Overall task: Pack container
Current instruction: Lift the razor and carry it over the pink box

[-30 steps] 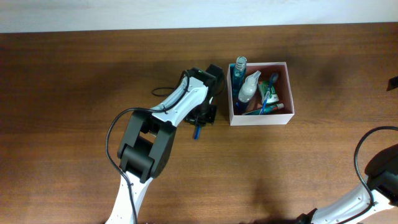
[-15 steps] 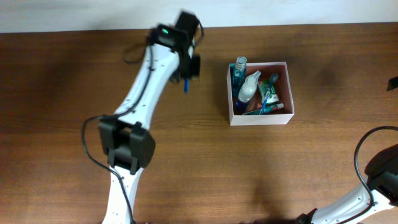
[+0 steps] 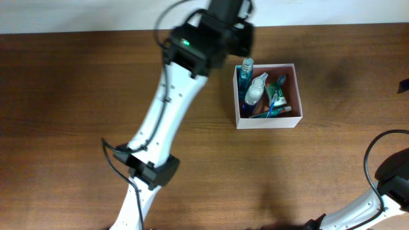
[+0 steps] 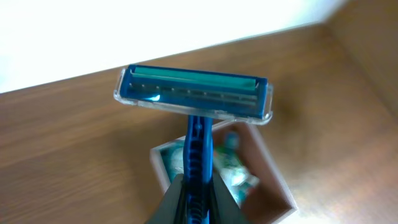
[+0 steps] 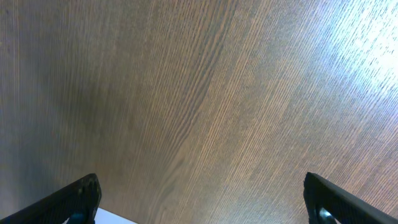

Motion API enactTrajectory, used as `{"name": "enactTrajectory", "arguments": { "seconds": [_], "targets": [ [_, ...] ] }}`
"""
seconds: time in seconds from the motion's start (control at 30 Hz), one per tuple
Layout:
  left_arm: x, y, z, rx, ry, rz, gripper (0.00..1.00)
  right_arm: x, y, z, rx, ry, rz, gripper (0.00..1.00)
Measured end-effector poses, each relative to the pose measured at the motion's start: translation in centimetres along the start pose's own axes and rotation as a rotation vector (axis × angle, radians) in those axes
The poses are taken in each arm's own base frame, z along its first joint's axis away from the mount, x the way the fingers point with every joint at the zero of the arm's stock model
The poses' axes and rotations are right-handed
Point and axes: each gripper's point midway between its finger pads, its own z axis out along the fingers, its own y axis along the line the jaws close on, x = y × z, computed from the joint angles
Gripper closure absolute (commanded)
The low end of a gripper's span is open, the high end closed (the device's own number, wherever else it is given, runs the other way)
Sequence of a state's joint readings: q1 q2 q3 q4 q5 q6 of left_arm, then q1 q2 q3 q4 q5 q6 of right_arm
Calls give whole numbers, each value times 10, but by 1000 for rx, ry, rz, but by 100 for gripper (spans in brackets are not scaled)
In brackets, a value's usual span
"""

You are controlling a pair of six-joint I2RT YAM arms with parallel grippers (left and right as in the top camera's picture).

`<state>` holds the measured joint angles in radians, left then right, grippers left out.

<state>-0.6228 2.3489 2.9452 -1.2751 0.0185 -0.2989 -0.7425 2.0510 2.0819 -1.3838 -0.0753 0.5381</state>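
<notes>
My left gripper (image 4: 198, 194) is shut on the handle of a blue razor (image 4: 194, 94), whose head points up and away in the left wrist view. Below it lies the container (image 4: 160, 169), a white-walled box with a pinkish-brown inside. In the overhead view the left gripper (image 3: 241, 37) hovers by the back left corner of the container (image 3: 268, 122), and the arm hides the razor. Inside the box are a blue bottle (image 3: 246, 67), a white spray bottle (image 3: 255, 91) and a green tube (image 3: 280, 93). My right gripper (image 5: 208, 202) stands open over bare wood.
The left arm (image 3: 169, 108) stretches diagonally across the table's left half. The right arm (image 3: 390, 182) and its black cable sit at the front right corner. A white wall runs along the table's back edge (image 3: 96, 32).
The left arm has swung from the table left of the container up and toward the back, then right, carrying the razor to the container's back left corner. The right arm has not moved.
</notes>
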Motion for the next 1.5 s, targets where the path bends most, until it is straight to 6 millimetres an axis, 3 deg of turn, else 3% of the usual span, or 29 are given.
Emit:
{"name": "enactTrajectory", "arguments": {
  "seconds": [0.13, 0.27, 0.47, 0.73, 1.07, 1.33, 1.5],
  "targets": [
    [6, -48, -1, 75, -16, 52, 99, 0, 0, 0, 0, 0, -1, 1],
    [6, -67, -1, 107, -38, 70, 99, 0, 0, 0, 0, 0, 0, 1],
    [17, -64, 18, 93, -1, 71, 99, 0, 0, 0, 0, 0, 0, 1],
    [67, -68, 93, 72, 122, 91, 92, 0, 0, 0, 0, 0, 0, 1],
    [95, -102, 104, 110, 163, 138, 91, 0, 0, 0, 0, 0, 0, 1],
    [133, -93, 145, 78, 250, 144, 88, 0, 0, 0, 0, 0, 0, 1],
    [154, -86, 165, 59, 297, 148, 73, 0, 0, 0, 0, 0, 0, 1]
  ]
}}
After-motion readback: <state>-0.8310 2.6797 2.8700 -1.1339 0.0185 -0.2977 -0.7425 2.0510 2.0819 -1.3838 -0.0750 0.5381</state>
